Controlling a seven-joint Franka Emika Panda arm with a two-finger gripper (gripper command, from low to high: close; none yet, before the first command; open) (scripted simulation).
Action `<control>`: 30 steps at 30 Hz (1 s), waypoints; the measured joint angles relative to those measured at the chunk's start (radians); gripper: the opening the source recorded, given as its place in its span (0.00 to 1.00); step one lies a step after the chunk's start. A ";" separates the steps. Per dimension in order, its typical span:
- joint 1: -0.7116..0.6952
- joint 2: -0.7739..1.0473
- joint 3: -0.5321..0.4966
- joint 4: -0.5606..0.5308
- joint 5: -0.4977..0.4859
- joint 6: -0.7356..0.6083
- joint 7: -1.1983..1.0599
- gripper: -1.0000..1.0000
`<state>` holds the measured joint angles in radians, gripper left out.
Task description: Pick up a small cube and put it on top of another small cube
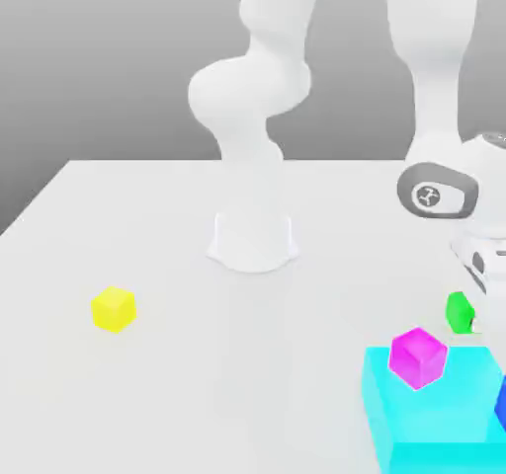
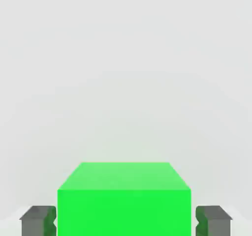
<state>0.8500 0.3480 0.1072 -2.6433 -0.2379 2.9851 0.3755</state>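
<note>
We see no box or bin, only a flat cyan block (image 1: 435, 408) with the magenta cube (image 1: 417, 355) on top. The white arm (image 1: 435, 87) bends down at the exterior view's right, hand low over the table (image 1: 148, 225). Its gripper (image 2: 124, 220) is open around the green cube (image 2: 124, 200), which sits just behind the cyan block. A yellow cube (image 1: 114, 308) lies well apart.

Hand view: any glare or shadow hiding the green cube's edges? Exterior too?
Hand view: green cube evenly lit, top face paler than its front, edges crisp, no glare, dark fingers flanking it. Exterior view: flat light, faint shadows on the table, the cube partly hidden by the arm.
</note>
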 joint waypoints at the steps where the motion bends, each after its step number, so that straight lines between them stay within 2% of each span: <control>1: 0.000 0.000 0.000 0.000 -0.001 0.000 0.001 0.00; 4: -0.009 -0.025 0.012 -0.005 0.010 -0.020 -0.009 0.00; 10: -0.064 -0.200 0.080 -0.021 0.150 -0.178 -0.145 0.00; 30: -0.378 -0.126 -0.016 0.552 0.213 -0.676 -0.984 0.00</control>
<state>0.4716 0.2222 0.0909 -2.0909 -0.0252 2.3090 -0.6081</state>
